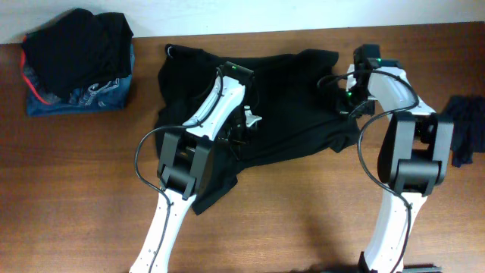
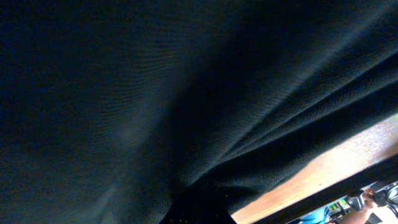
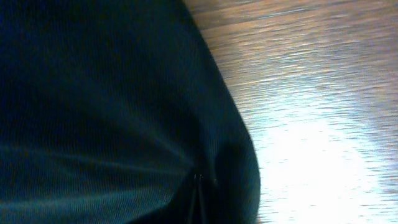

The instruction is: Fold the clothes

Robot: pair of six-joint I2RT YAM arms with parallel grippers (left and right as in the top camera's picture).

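Gripping phase of the first fold, by my reading: the black T-shirt point(image 1: 288, 98) lies spread but rumpled across the middle of the counter point(image 1: 303, 220), collar end toward the far left, one corner trailing toward the near edge under the left arm. The left hand point(image 1: 244, 130) sits over the shirt's mid-body. Its fingers are not visible in the left wrist view, which is filled with black knit whose creases run to the bottom of the frame, a strip of wood showing beneath. I judge it closed tight with a pinch of fabric. The right hand point(image 1: 347, 102) is at the shirt's right-hand edge. In its wrist view the cloth edge curves down to a small gather at the bottom, bare wood beside it, so I judge it likewise closed narrow on the hem. No fold is laid yet, and the garment is nowhere near a compact rectangle. The next move calls for both hands to rise together, keep the cloth taut between them, and carry the held edge over the body without dragging the rest. Risk: thin pinches may slip. A pile of other garments point(image 1: 76, 57) sits at the far left corner, and a dark cloth point(image 1: 466, 129) at the right edge, both apart from the work.
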